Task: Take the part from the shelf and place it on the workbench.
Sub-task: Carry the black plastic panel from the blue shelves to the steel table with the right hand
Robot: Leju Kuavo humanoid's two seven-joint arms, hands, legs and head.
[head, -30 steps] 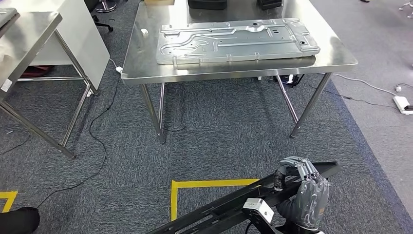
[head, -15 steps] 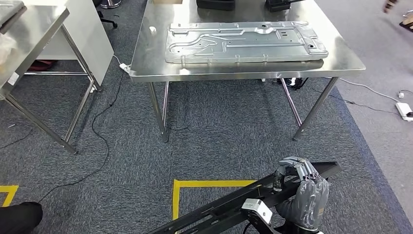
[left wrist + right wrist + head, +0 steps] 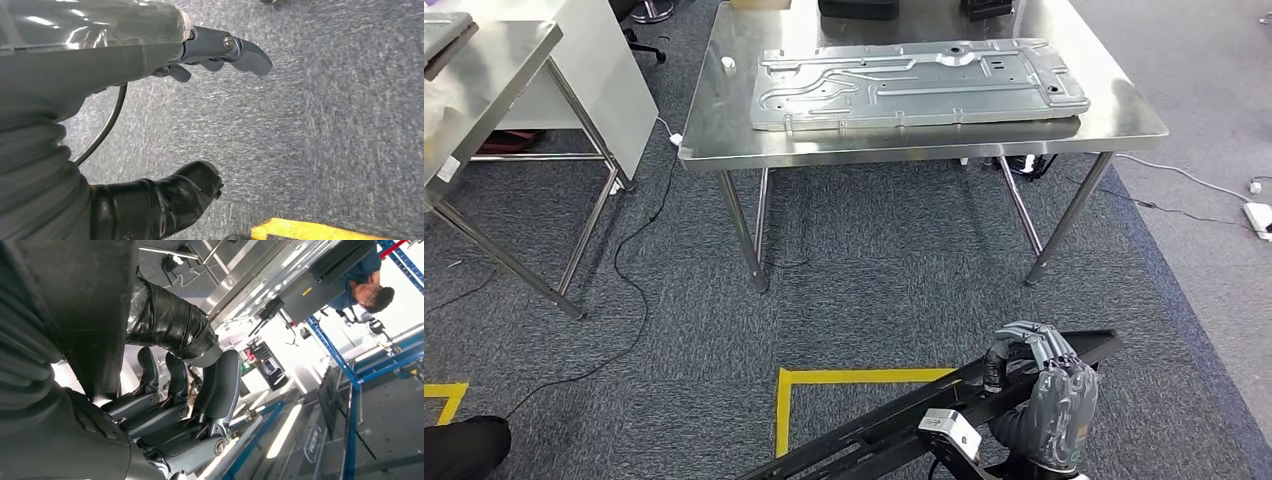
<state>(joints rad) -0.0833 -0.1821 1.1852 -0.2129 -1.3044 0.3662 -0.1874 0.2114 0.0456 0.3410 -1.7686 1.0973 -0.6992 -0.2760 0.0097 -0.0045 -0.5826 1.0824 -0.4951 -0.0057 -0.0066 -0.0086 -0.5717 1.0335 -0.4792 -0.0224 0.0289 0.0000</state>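
Observation:
My right hand (image 3: 1044,390) grips a long black flat part (image 3: 894,425) low at the bottom of the head view, and the part runs slanted past it on both sides. In the right wrist view the fingers (image 3: 170,405) curl around the black part (image 3: 80,305). The steel workbench (image 3: 724,120) stands ahead across the carpet, with a large grey stamped metal panel (image 3: 914,82) lying on it. My left hand (image 3: 150,55) hangs over the grey carpet, fingers apart, holding nothing.
A second steel table (image 3: 484,70) stands at the left. Yellow floor tape (image 3: 854,377) marks a corner on the carpet just ahead of me. A black cable (image 3: 639,300) trails between the tables. A white power strip (image 3: 1256,215) lies at right. A person (image 3: 367,287) stands behind.
The whole head picture has swung slightly right, then back left, so the camera moved. My right hand keeps the same grip on the black part.

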